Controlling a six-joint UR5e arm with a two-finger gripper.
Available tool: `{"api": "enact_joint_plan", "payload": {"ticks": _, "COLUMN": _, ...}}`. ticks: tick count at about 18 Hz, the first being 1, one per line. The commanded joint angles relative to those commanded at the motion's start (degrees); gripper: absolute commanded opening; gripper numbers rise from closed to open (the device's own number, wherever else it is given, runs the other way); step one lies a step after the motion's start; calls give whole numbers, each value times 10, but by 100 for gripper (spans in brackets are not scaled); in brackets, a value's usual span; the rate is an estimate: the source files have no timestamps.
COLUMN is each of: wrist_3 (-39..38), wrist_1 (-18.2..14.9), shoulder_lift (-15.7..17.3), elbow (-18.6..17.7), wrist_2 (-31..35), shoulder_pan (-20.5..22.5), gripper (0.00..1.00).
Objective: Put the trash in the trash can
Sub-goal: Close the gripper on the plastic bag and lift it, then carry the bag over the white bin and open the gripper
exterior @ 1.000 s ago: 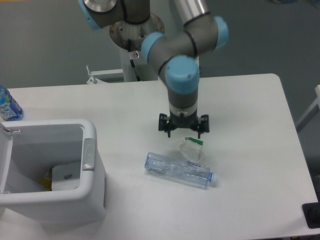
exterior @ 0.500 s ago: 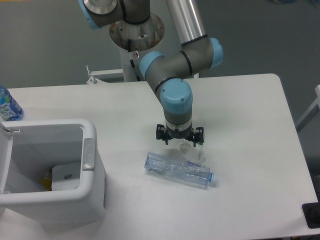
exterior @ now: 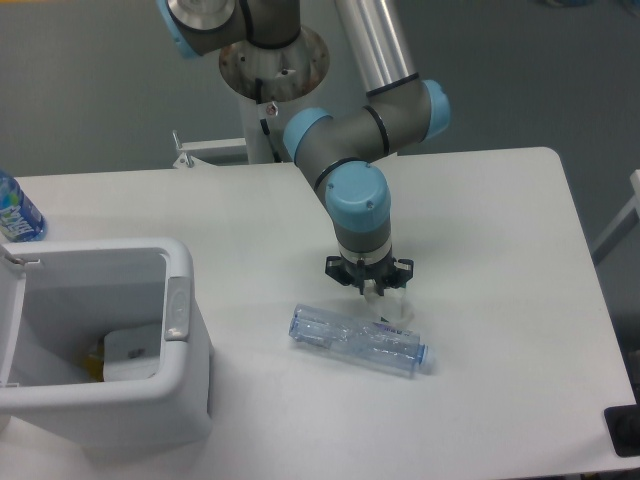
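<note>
Just beyond the bottle (exterior: 358,343), gripper (exterior: 372,296) down over the wrapper (exterior: 393,312), finger spacing impossible to tell. Best pinched squarely, lifted straight, then carried left to the trash can (exterior: 178,310).

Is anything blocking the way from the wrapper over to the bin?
Nothing visible. The pincer is down on the wrapper, the clear bottle lies just in front of it, and the table toward the bin is bare.
</note>
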Motion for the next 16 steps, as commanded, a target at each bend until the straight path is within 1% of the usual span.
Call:
{"api": "enact_joint_plan", "payload": {"ticks": 2, "wrist_3": 12, "wrist_1": -4, "shoulder_lift": 23, "elbow": 1, "wrist_2": -3, "shoulder_pan": 10, "gripper": 0}}
{"api": "enact_joint_plan", "payload": {"ticks": 3, "wrist_3": 37, "wrist_1": -10, "shoulder_lift": 36, "elbow": 1, "wrist_2": -6, "shoulder_pan": 16, "gripper": 0}}
{"api": "enact_joint_plan", "payload": {"ticks": 5, "wrist_3": 120, "wrist_1": -26, "shoulder_lift": 66, "elbow": 5, "wrist_2": -17, "shoulder_pan": 20, "gripper": 0}}
{"api": "enact_joint_plan", "payload": {"ticks": 7, "wrist_3": 162, "wrist_1": -53, "shoulder_lift": 100, "elbow": 20, "wrist_2": -58, "shoulder_pan": 38, "gripper": 0}}
{"api": "enact_joint_plan", "payload": {"ticks": 9, "wrist_3": 157, "wrist_1": -66, "shoulder_lift": 124, "elbow": 46, "wrist_2": -120, "shoulder_pan": 46, "gripper": 0}}
{"api": "enact_joint_plan", "payload": {"ticks": 10, "wrist_3": 139, "wrist_1": -67, "shoulder_lift": 131, "elbow": 59, "wrist_2": -154, "shoulder_pan": 49, "gripper": 0}}
{"api": "enact_joint_plan", "payload": {"ticks": 11, "wrist_3": 100, "wrist_1": -66, "shoulder_lift": 137, "elbow": 70, "wrist_2": -190, "shoulder_pan": 51, "gripper": 0}}
{"api": "enact_joint_plan", "payload": {"ticks": 13, "wrist_3": -13, "wrist_1": -60, "shoulder_lift": 142, "elbow": 104, "wrist_2": -254, "shoulder_pan": 48, "gripper": 0}}
{"api": "enact_joint_plan", "payload": {"ticks": 15, "wrist_3": -129, "wrist_1": -58, "shoulder_lift": 145, "elbow": 145, "wrist_2": -289, "shoulder_pan": 44, "gripper": 0}}
{"api": "enact_joint_plan", "payload": {"ticks": 16, "wrist_3": -175, "wrist_1": -57, "shoulder_lift": 145, "elbow": 162, "wrist_2": -304, "shoulder_pan": 36, "gripper": 0}}
